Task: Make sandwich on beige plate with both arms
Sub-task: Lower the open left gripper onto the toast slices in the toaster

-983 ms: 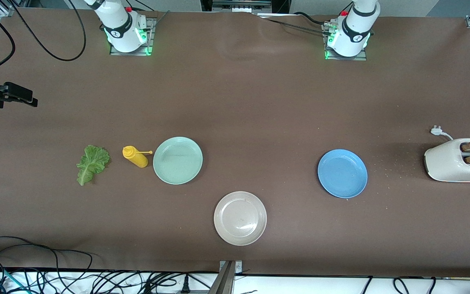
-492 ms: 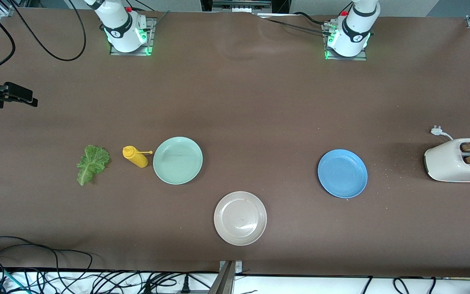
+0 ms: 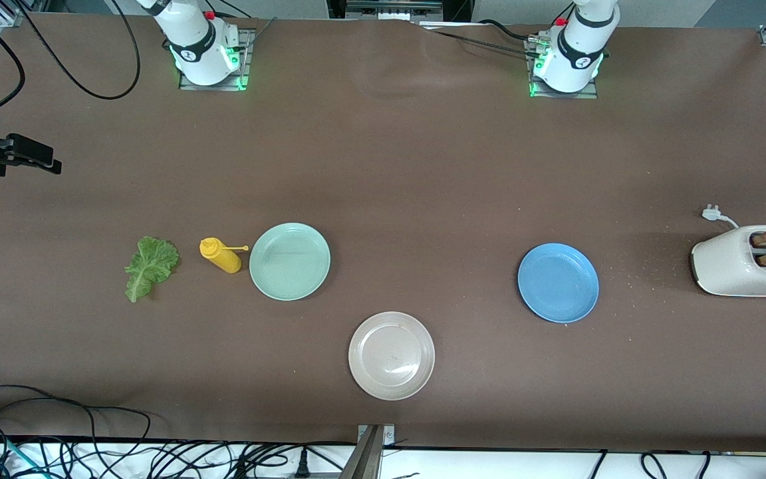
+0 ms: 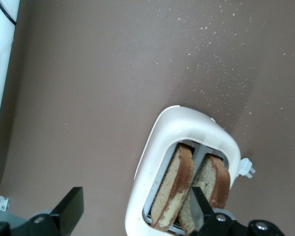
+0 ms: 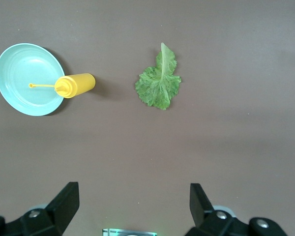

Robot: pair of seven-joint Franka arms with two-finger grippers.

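The left gripper (image 4: pixel 132 216) was held open over the toaster (image 4: pixel 187 147); the right gripper (image 5: pixel 132 209) was held open high above bare table.

- Both arms are glossy white: the right arm (image 3: pixel 195 40) and the left arm (image 3: pixel 579 46) each wear a black band around the lowest segment.
- Green lights glow at each base, and a small red part sits beside each.
- Each base stands on a grey metal plate.
- Black cables trail from both bases.
- The left gripper (image 4: pixel 132 214) and right gripper (image 5: pixel 134 206) have black, wedge-shaped fingers.
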